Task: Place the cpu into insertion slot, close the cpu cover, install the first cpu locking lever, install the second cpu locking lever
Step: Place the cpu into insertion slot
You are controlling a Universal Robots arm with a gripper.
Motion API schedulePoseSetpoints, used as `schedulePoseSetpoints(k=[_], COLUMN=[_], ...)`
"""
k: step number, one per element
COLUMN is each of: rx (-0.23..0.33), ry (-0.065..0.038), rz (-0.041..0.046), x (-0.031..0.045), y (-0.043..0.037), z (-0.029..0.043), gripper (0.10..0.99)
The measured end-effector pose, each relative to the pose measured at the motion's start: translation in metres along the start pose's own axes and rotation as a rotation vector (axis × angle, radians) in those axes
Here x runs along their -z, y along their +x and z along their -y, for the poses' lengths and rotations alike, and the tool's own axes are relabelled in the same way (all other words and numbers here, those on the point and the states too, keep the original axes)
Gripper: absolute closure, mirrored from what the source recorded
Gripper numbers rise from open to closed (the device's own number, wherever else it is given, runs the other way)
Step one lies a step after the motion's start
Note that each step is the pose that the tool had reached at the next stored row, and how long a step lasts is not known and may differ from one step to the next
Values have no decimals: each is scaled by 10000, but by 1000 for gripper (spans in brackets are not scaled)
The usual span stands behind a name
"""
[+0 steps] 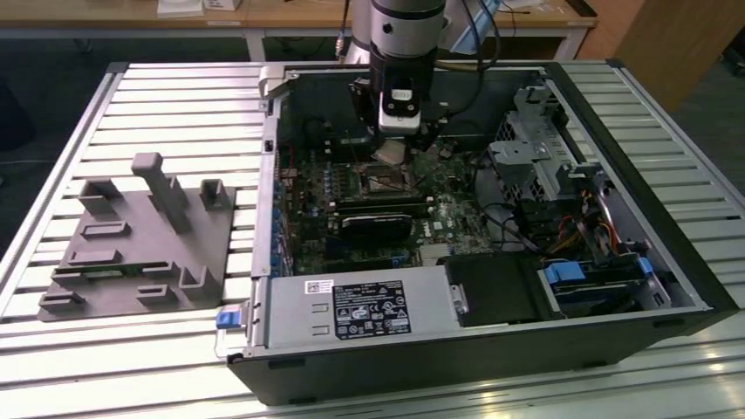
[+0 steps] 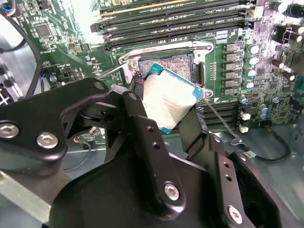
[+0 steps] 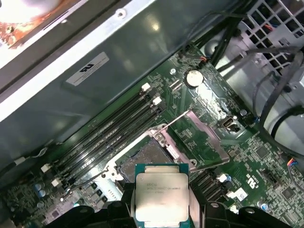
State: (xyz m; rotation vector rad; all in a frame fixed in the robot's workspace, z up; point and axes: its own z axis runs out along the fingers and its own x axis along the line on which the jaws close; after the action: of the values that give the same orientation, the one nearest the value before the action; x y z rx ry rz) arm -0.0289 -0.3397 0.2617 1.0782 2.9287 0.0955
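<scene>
We see the black end effector (image 2: 164,110) clamped on opposite edges of the small flat silver-grey square cpu (image 2: 168,102), holding it tilted over the silvery-rimmed square insertion slot (image 3: 142,160), apparently to keep its underside free for lining up.

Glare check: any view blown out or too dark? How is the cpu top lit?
Exterior view: table slats glare bright at the near corner on that view's left, and the computer case interior sits in shadow. First wrist view: one corner is blown out white-orange, while the cpu top is evenly lit. Second wrist view: the cpu top is washed pale between the dark fingers.
</scene>
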Motion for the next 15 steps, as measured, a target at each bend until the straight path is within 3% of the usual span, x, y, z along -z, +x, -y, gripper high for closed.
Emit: schedulePoseSetpoints(k=[9, 15], rx=[-630, -1506], ry=[-2, -5], rz=[41, 97], x=[-5, -6], y=[0, 0], z=[0, 0], gripper=[549, 549])
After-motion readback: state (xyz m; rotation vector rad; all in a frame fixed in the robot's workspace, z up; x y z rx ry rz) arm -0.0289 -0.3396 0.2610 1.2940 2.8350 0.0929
